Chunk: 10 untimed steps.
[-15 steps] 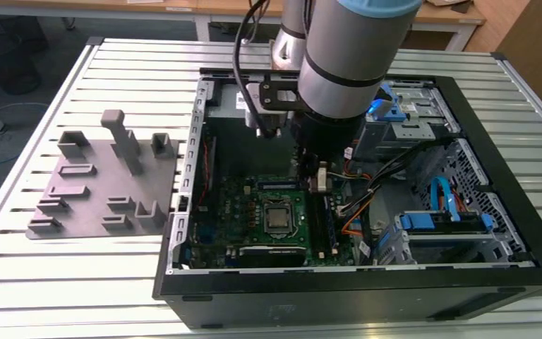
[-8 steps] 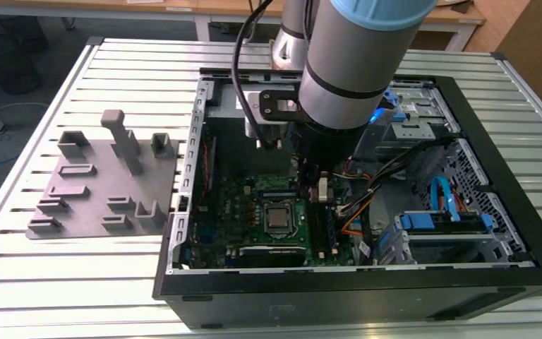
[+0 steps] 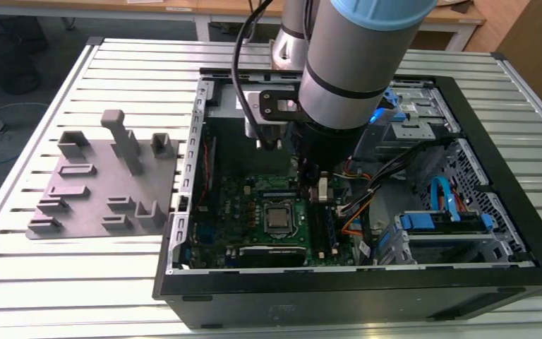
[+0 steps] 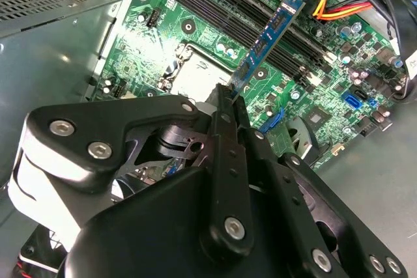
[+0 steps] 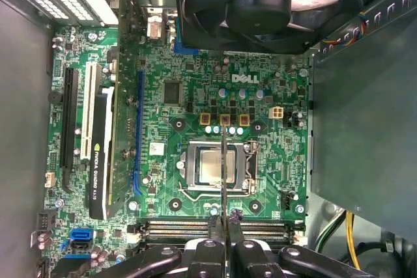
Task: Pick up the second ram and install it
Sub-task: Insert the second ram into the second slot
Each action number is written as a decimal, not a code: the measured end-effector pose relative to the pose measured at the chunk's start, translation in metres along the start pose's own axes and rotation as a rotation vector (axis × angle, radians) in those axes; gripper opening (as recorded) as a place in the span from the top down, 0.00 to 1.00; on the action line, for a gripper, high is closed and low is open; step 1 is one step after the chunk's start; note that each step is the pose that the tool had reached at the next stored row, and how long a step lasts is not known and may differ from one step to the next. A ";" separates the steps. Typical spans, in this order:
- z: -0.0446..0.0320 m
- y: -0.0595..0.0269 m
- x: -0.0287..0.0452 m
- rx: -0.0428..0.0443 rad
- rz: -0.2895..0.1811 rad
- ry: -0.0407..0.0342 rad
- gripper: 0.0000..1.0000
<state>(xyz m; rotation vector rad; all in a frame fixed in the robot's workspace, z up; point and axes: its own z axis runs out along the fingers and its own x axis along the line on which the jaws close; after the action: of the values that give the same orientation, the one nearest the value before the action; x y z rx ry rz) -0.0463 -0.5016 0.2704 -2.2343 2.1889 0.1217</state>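
Black two-fingered gripper [image 3: 304, 188] is being seen in the upper middle of the exterior frame. It is hanging inside the open black steel computer case [image 3: 365, 289] beneath the thick grey robot arm [image 3: 346, 63].

The thin, flat, blue second ram [image 4: 270, 34] is being pinched at one end between the fingers. In the second wrist view it is being held tilted over the green motherboard [image 4: 159, 40]. In the first wrist view the stick [image 5: 223, 161] is being shown edge-on, as a thin line crossing the square silver processor [image 5: 208, 166]. Whether its free end is touching the board cannot be told.

Long dark memory slots [image 5: 176, 229] are lying just beside the fingertips.

Nearby inside the case:
- black round fan [image 5: 260, 4]
- black graphics card [image 5: 101, 154]
- orange, yellow and red cable bundle [image 4: 332, 1]
- blue-fronted drive cage [image 3: 440, 222], at the exterior view's right

At the exterior view's left, a grey plastic fixture tray [image 3: 101, 183] is lying on the slatted metal table [image 3: 36, 282], just beside the case.
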 end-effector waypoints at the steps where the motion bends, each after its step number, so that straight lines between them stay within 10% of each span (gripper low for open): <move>1: 0.0000 0.0000 0.0000 0.0000 0.000 0.0000 0.86; 10: 0.0000 0.0000 0.0000 0.0048 0.074 -0.0034 0.86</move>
<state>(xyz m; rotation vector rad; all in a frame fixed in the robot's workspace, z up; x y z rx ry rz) -0.0462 -0.5016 0.2704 -2.1491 2.2687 0.1208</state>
